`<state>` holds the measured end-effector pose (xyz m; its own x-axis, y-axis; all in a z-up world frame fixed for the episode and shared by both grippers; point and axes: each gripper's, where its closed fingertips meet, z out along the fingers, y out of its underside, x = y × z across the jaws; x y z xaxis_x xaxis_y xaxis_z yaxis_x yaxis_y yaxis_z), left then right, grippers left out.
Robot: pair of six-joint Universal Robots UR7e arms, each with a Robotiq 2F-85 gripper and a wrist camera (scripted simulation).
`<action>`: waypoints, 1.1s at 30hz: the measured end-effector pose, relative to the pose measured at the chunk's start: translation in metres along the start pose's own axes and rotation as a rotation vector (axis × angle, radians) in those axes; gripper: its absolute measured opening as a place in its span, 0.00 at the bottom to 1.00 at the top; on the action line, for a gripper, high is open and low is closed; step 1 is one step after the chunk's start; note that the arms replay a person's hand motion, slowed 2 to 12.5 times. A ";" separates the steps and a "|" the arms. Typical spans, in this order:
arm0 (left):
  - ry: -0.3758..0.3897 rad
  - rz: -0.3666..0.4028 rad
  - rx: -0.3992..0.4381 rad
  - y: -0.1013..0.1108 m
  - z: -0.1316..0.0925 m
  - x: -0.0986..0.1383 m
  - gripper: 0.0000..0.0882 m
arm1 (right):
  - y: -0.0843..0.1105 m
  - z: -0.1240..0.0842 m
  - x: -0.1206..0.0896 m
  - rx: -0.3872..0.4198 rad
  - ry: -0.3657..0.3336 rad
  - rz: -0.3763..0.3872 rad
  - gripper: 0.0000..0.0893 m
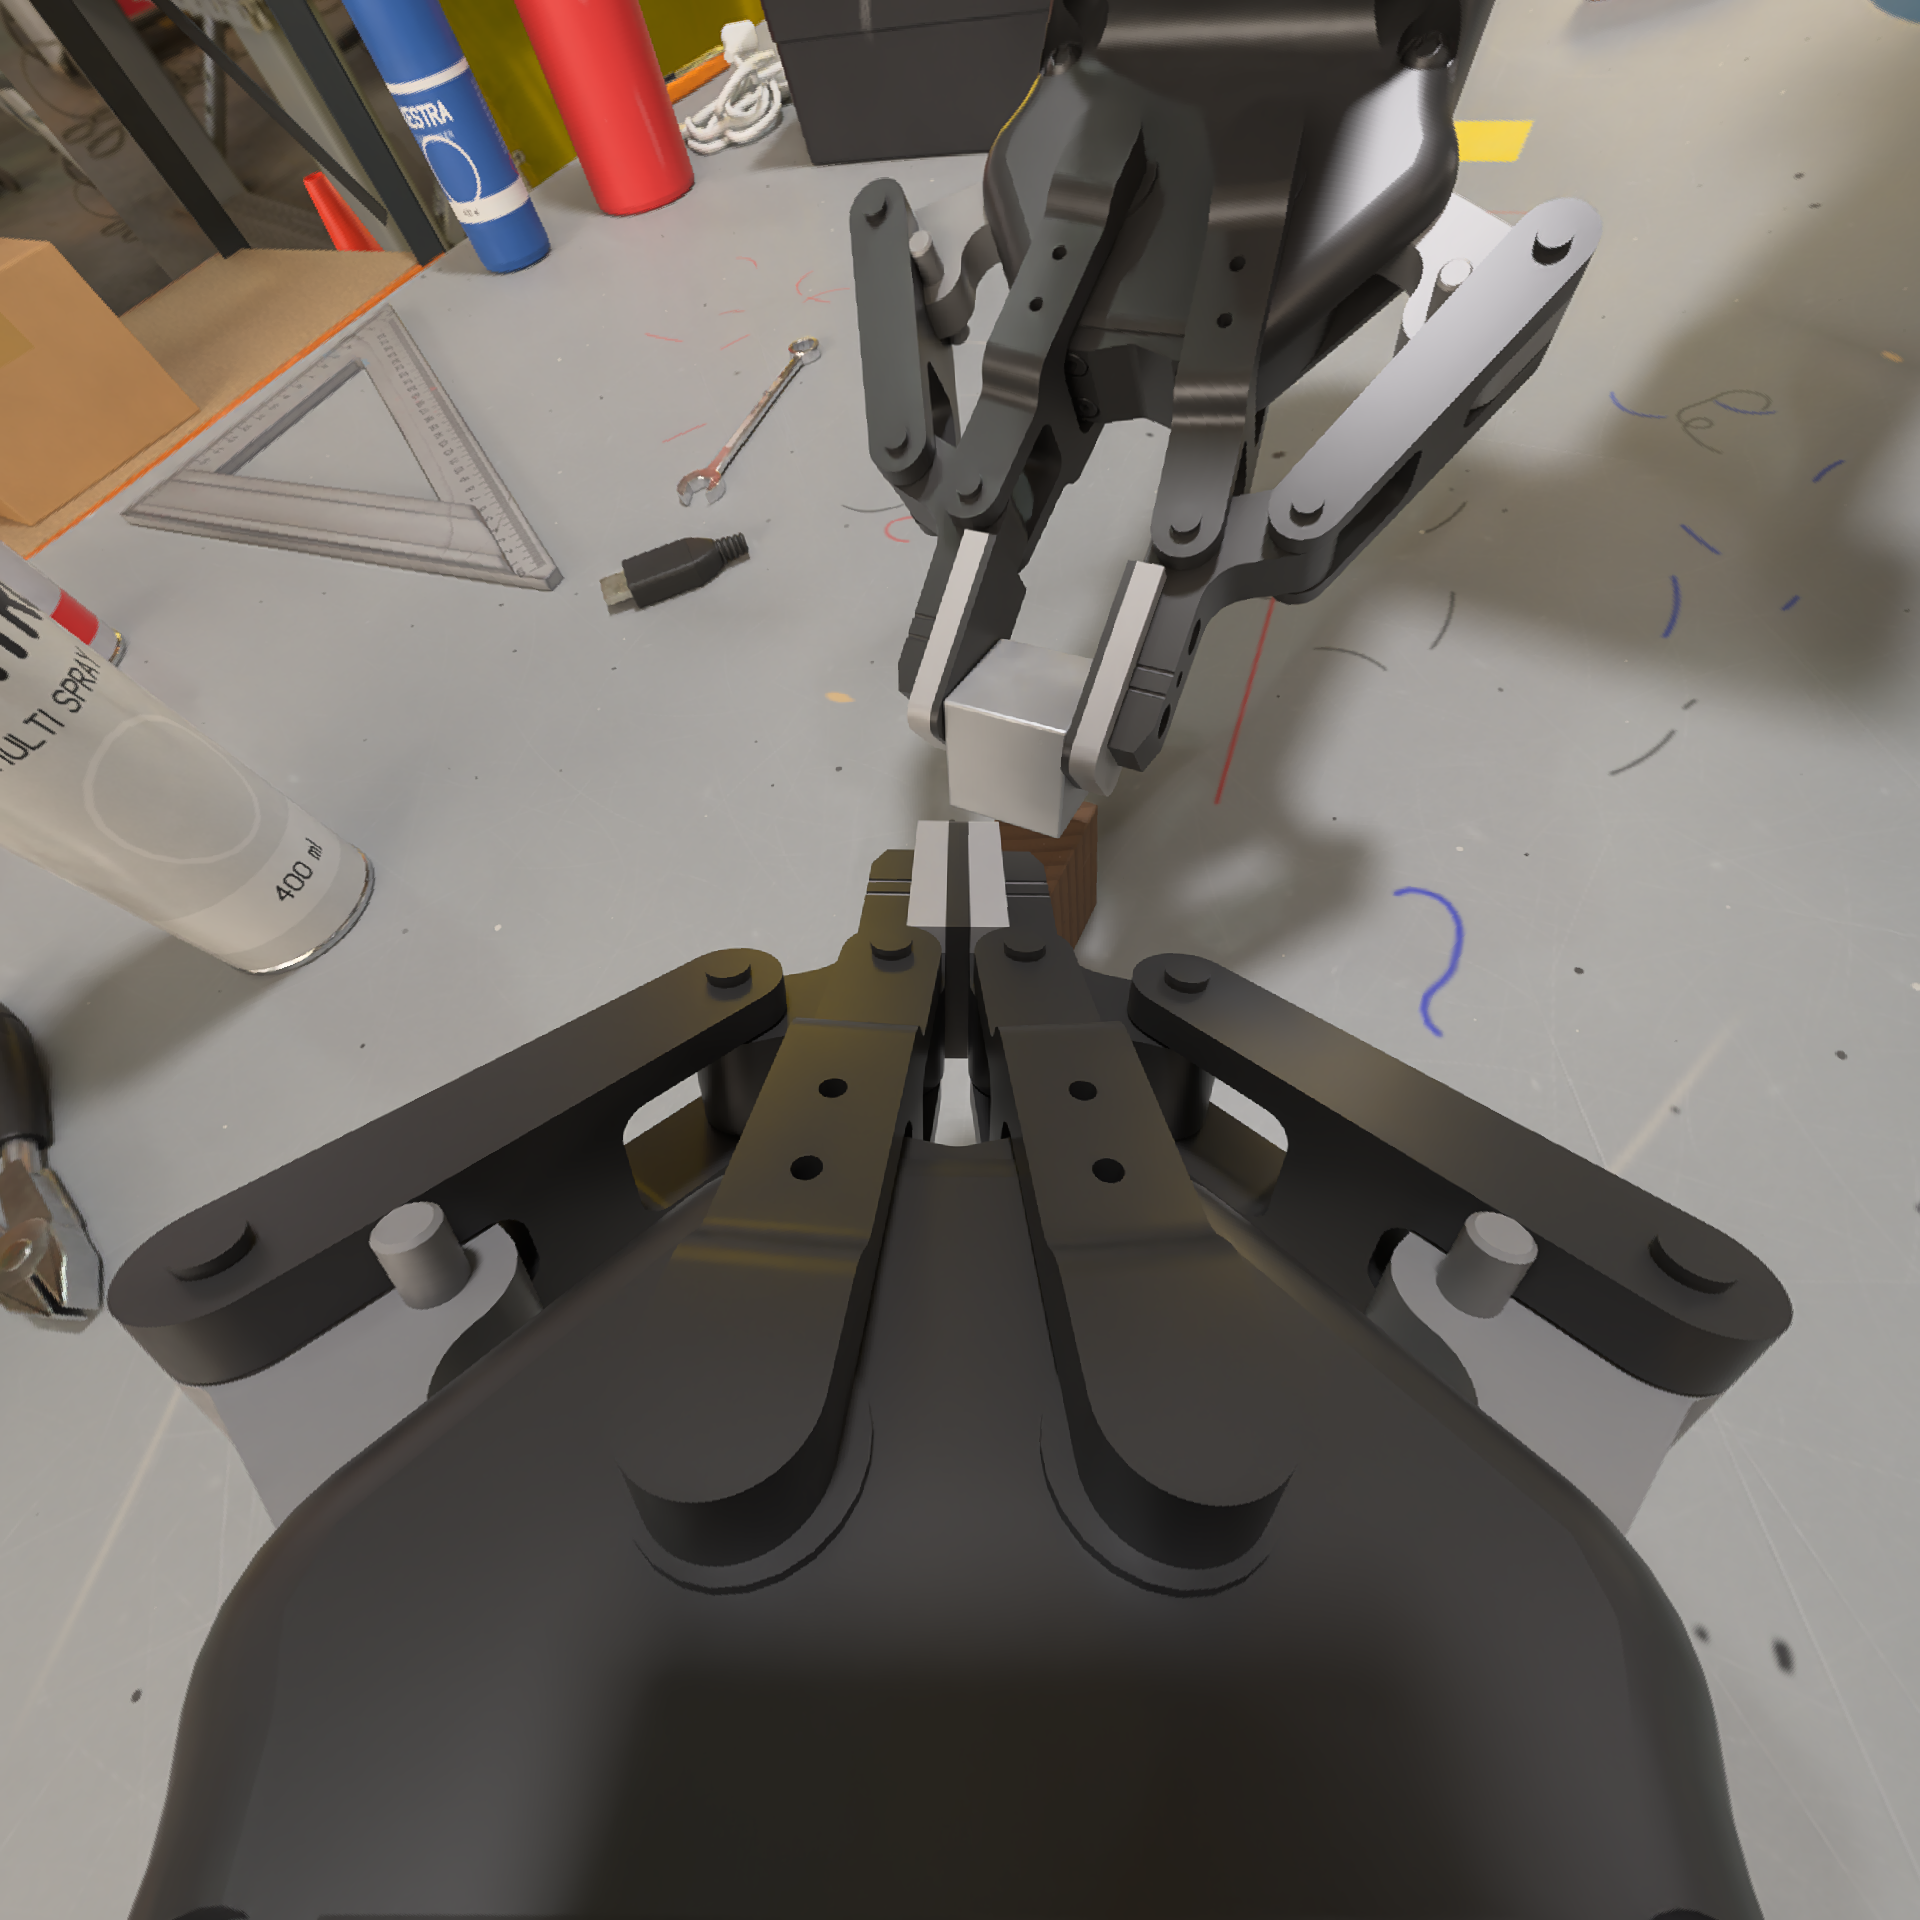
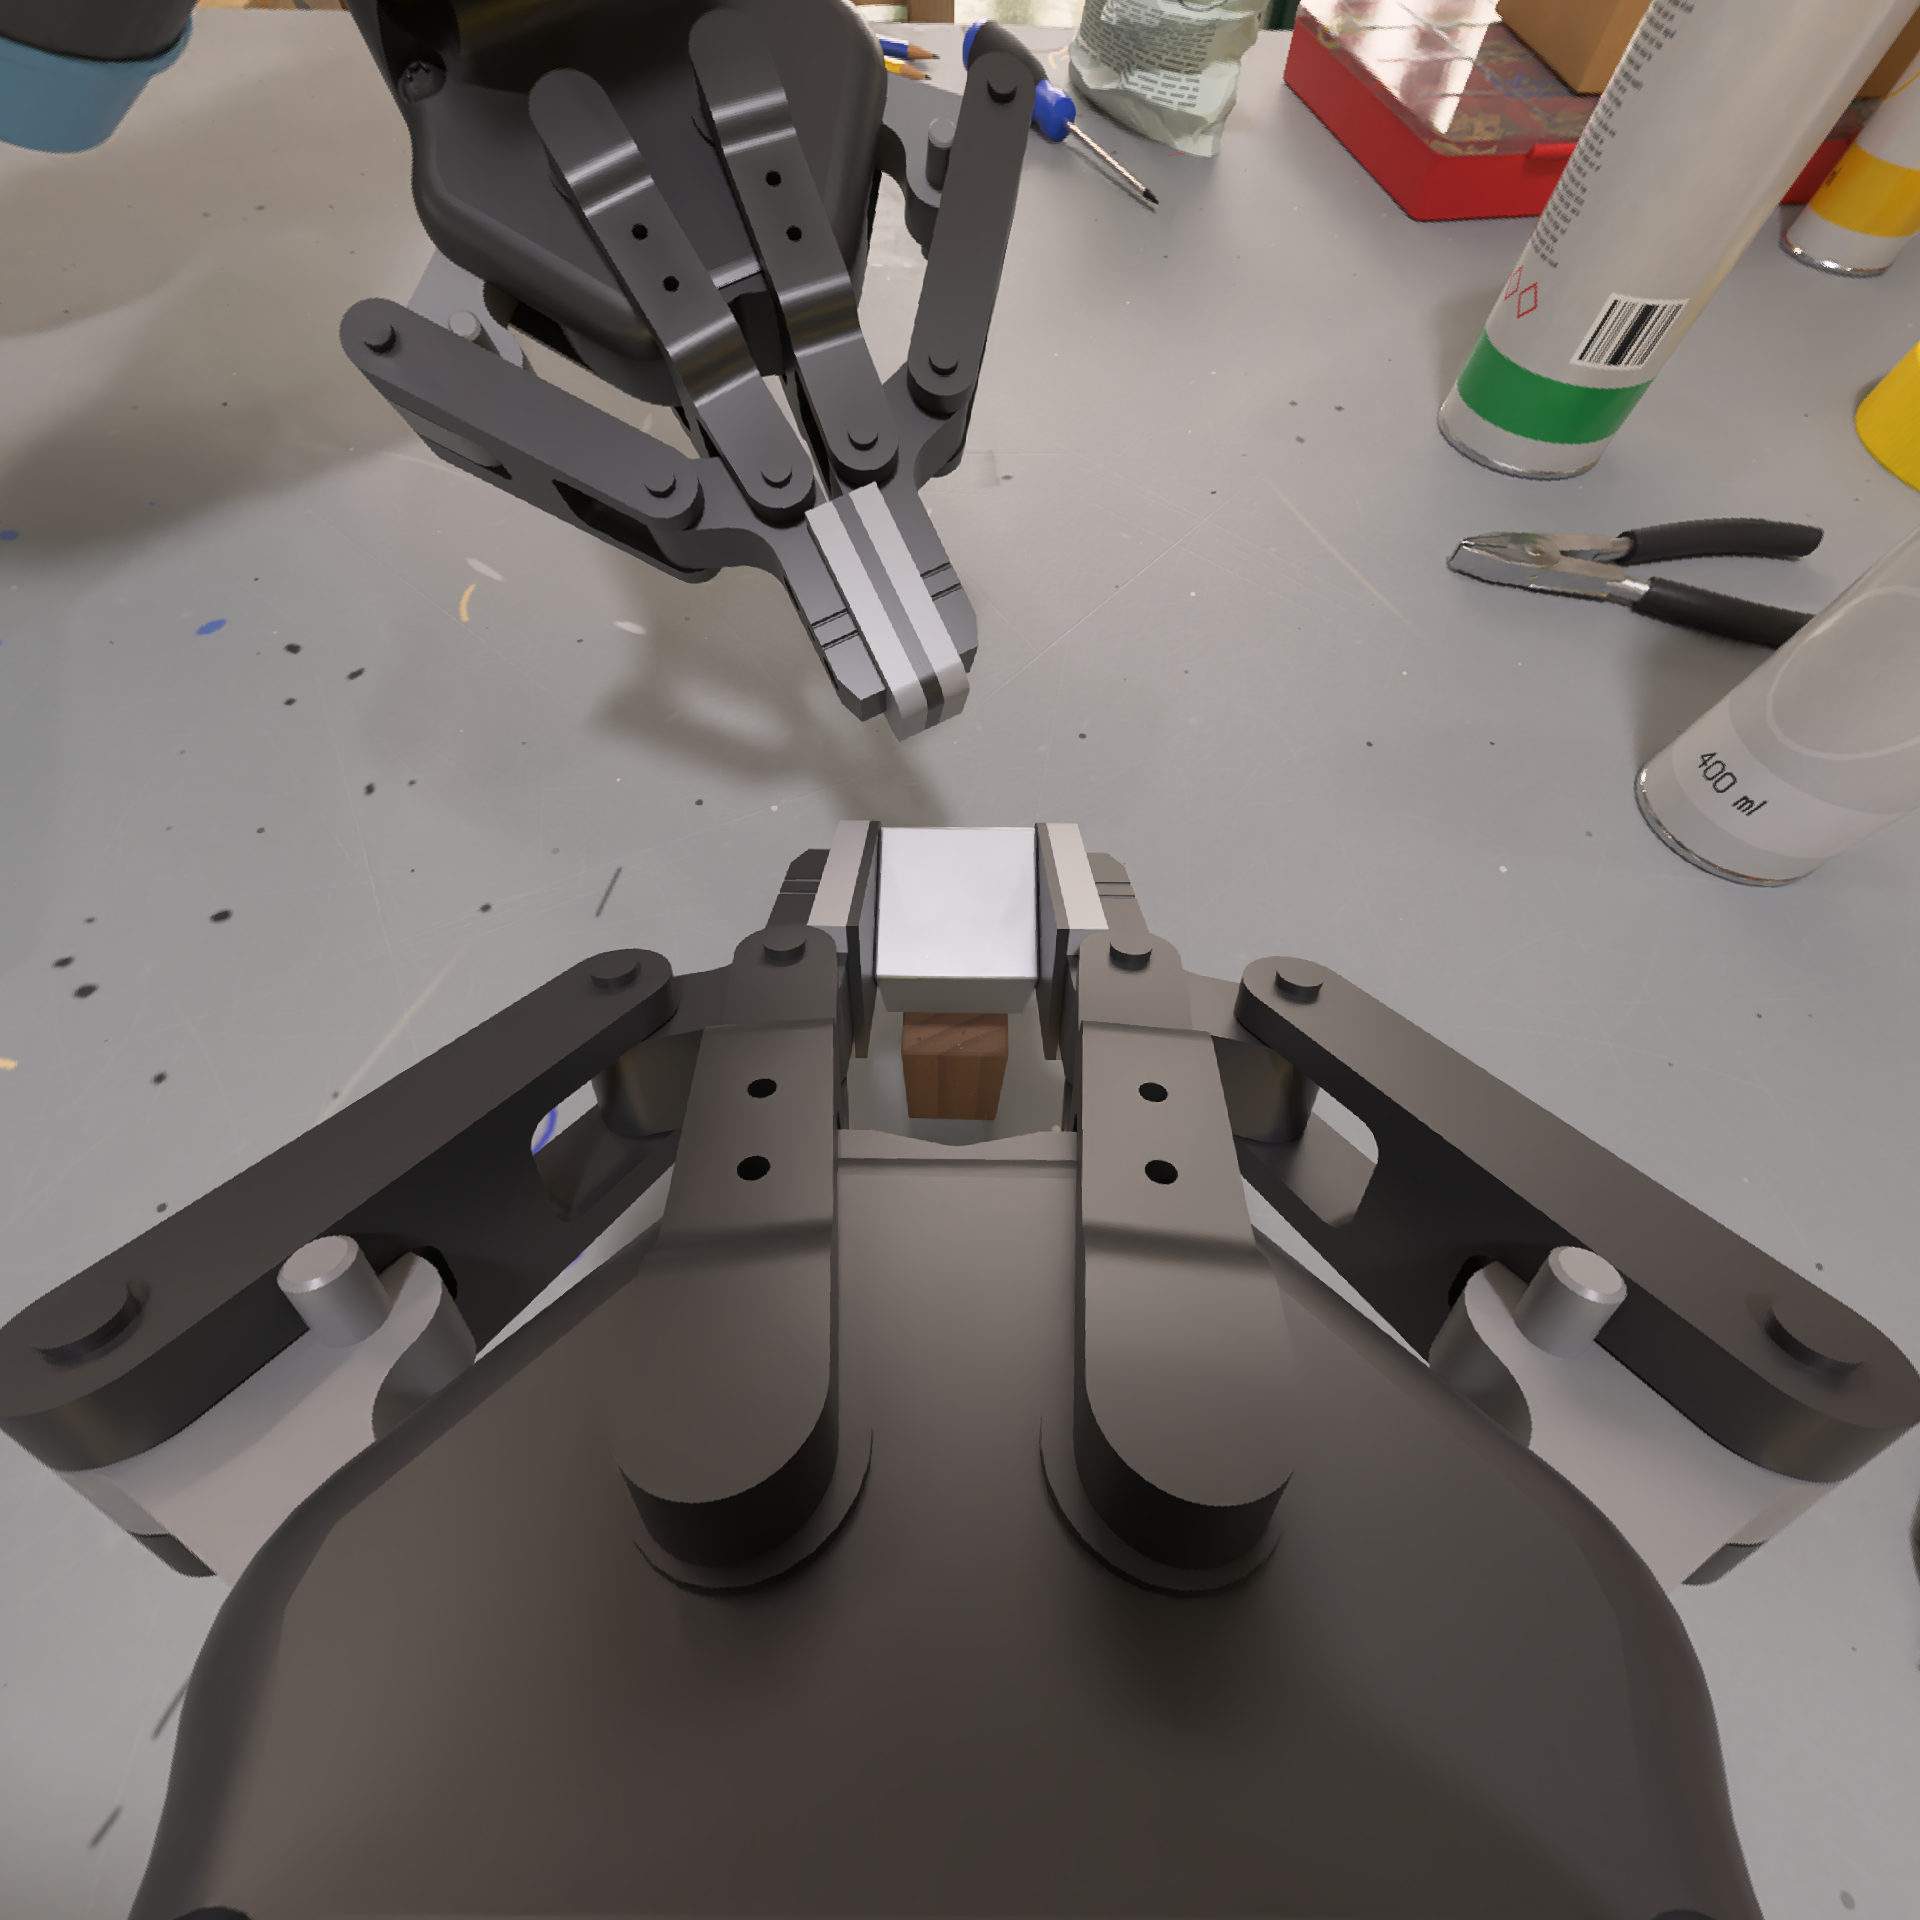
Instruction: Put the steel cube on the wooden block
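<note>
My right gripper (image 2: 957,883) is shut on the steel cube (image 2: 957,914), a plain grey metal block. It holds the cube directly over the small brown wooden block (image 2: 954,1065), which stands on the grey table. In the left wrist view the cube (image 1: 1013,753) sits between the right gripper's pads (image 1: 1023,717), and the wooden block (image 1: 1075,868) peeks out beneath it; whether they touch I cannot tell. My left gripper (image 1: 958,873) is shut and empty, just in front of the block. It also shows in the right wrist view (image 2: 920,696), beyond the cube.
In the left wrist view: a white spray can (image 1: 156,790), a metal set square (image 1: 364,478), a wrench (image 1: 748,421), a black USB plug (image 1: 670,571), blue and red cylinders at the back. In the right wrist view: pliers (image 2: 1642,577), spray cans (image 2: 1590,281), a red box (image 2: 1455,114), a screwdriver (image 2: 1091,135).
</note>
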<state>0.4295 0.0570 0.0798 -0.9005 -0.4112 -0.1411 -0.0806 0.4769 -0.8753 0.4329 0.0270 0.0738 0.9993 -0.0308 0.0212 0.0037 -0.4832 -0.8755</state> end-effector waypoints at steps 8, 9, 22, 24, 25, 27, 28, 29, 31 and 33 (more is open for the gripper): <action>0.002 0.014 -0.005 0.000 0.004 0.004 0.00 | 0.002 0.002 -0.001 -0.015 0.003 -0.011 0.29; 0.004 0.016 -0.006 0.000 0.004 0.005 0.00 | 0.002 0.002 -0.001 -0.016 0.003 -0.012 0.29; 0.024 0.028 -0.030 0.004 0.009 0.011 0.00 | 0.000 0.001 -0.001 -0.008 0.004 -0.010 0.29; 0.024 0.027 -0.030 0.004 0.009 0.011 0.00 | 0.000 0.001 -0.002 -0.007 0.001 -0.013 0.29; 0.024 0.026 -0.029 0.004 0.008 0.011 0.00 | 0.000 0.000 -0.001 -0.008 0.003 -0.015 0.29; 0.029 0.024 -0.025 0.003 0.008 0.011 0.00 | 0.001 0.000 -0.001 -0.011 0.009 -0.020 0.29; 0.032 0.023 -0.024 0.003 0.008 0.012 0.00 | 0.001 0.001 -0.001 -0.012 0.011 -0.021 0.29; 0.035 0.023 -0.023 0.003 0.008 0.012 0.00 | 0.001 0.001 -0.001 -0.013 0.012 -0.021 0.29; 0.037 0.024 -0.026 0.004 0.008 0.012 0.01 | 0.001 0.001 -0.001 -0.013 0.011 -0.017 0.29; 0.035 0.027 -0.030 0.005 0.008 0.012 0.02 | 0.001 0.002 0.000 -0.013 0.011 -0.013 0.29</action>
<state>0.4221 0.0481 0.0700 -0.9171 -0.3702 -0.1480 -0.0679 0.5109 -0.8569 0.4329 0.0282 0.0719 0.9987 -0.0343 0.0377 0.0157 -0.4953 -0.8686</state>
